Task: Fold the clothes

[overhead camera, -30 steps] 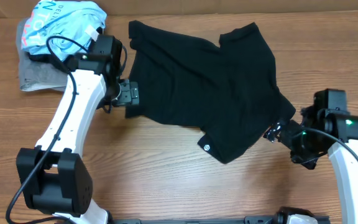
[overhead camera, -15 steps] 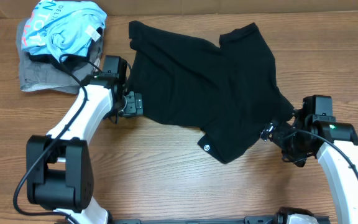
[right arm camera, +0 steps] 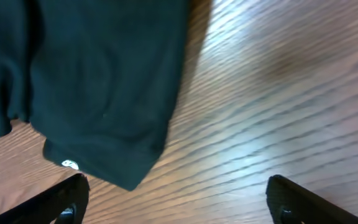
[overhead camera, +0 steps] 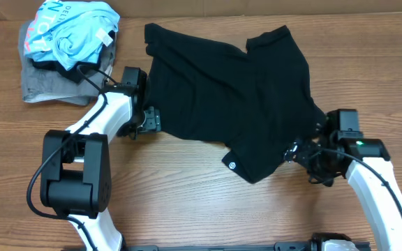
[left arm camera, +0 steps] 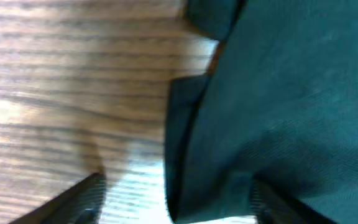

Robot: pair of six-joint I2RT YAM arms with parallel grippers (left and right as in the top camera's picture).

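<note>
Fabric is what both arms are after. The black shirt (overhead camera: pixel 229 90) lies spread but rumpled on the wooden table (overhead camera: pixel 187 209), covering the middle and running up toward twelve o'clock. Its small white logo (overhead camera: pixel 232 164) sits on the corner nearest six o'clock.

The left gripper (overhead camera: pixel 148 120) is at the shirt's eight o'clock edge. In its wrist view the fingers stand wide apart with a doubled lip of cloth between them, not yet pinched. I take it to be lining up to take that edge.

The right gripper (overhead camera: pixel 297 152) is at the four o'clock side, just beside the hem. Its jaws are also spread wide, and its wrist view shows mostly bare wood between them, with the logo corner off toward nine o'clock. It holds nothing.

One arm at each side makes sense to me: soft cloth sags if lifted from one point, so two grips would keep an edge straight.

The light blue garment (overhead camera: pixel 68 31) and the grey garment (overhead camera: pixel 40 87) are piled at ten o'clock, well clear of the work.
</note>
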